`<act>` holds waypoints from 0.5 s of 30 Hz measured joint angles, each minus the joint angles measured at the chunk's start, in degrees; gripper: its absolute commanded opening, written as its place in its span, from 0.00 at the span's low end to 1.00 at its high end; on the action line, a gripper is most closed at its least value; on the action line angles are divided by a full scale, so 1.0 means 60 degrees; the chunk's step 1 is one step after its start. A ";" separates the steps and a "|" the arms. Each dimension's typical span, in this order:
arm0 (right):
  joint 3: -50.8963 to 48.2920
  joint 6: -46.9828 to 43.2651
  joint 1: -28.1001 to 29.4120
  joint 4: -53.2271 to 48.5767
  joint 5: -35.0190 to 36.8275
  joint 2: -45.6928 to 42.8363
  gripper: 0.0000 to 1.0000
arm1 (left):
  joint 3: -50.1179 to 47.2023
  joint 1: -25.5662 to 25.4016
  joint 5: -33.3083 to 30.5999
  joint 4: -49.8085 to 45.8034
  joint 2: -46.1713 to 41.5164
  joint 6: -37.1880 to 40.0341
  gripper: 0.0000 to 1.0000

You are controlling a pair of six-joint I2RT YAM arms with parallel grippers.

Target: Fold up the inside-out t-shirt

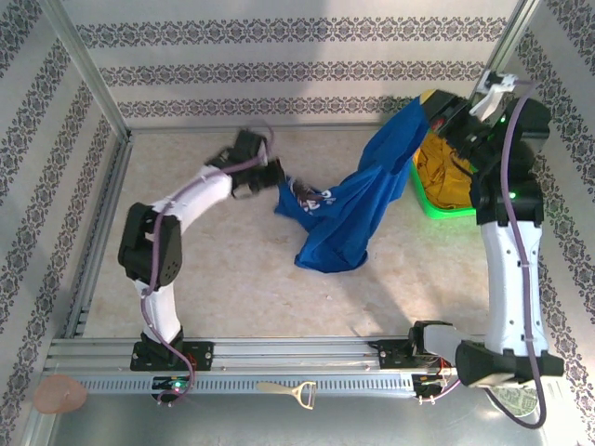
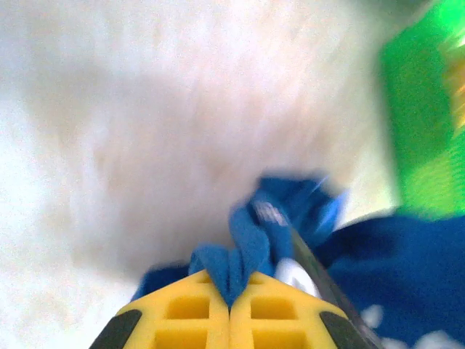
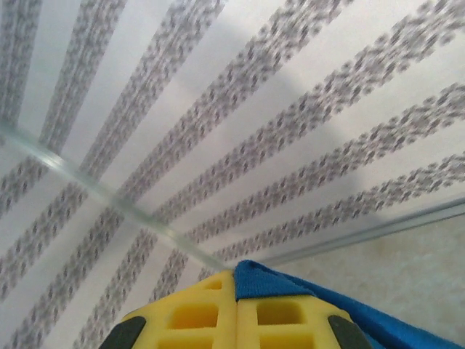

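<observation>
Left end effector (image 2: pixel 230 289) clamped on a bunched fold of the t-shirt (image 1: pixel 339 218); right end effector (image 3: pixel 235 280) pinches only a thin edge, held high. Shirt is strung between them, sagging onto the tabletop (image 1: pixel 232 279) beside the green bin (image 1: pixel 429 206). Risks: the edge slips under tension, or cloth snags the bin rim.

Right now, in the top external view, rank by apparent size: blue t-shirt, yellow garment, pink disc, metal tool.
1. blue t-shirt
2. yellow garment, partly hidden behind the shirt
3. pink disc and metal tool: about alike, the tool longer, the disc broader; not ranked
</observation>
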 measured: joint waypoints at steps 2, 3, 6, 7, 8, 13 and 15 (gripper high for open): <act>0.0634 0.0164 -0.0291 0.0033 0.0113 0.0379 0.00 | 0.1639 0.0594 -0.0095 -0.0270 -0.0452 0.0127 0.00; 0.0965 0.0233 -0.0397 0.0036 0.0153 0.0525 0.00 | 0.2517 0.0914 -0.0168 -0.0346 -0.0739 0.0182 0.00; 0.1727 0.0415 -0.0528 0.0215 0.0251 0.0707 0.00 | 0.4401 0.1614 -0.0313 -0.0415 -0.1599 0.0262 0.02; 0.1829 0.0477 -0.0543 0.0291 0.0244 0.0688 0.00 | 0.4721 0.1687 -0.0331 -0.0408 -0.1836 0.0284 0.03; 0.1880 0.0561 -0.0543 0.0426 0.0240 0.0634 0.00 | 0.4943 0.1705 -0.0321 -0.0401 -0.2127 0.0313 0.04; 0.0925 0.0849 -0.0532 0.1064 0.0087 0.0011 0.00 | 0.3391 0.1585 -0.0073 -0.0022 -0.3413 0.0302 0.15; -0.0131 0.0871 -0.0346 0.1297 0.0044 -0.0426 0.00 | 0.1661 0.1588 -0.0007 0.0412 -0.3945 0.0124 0.25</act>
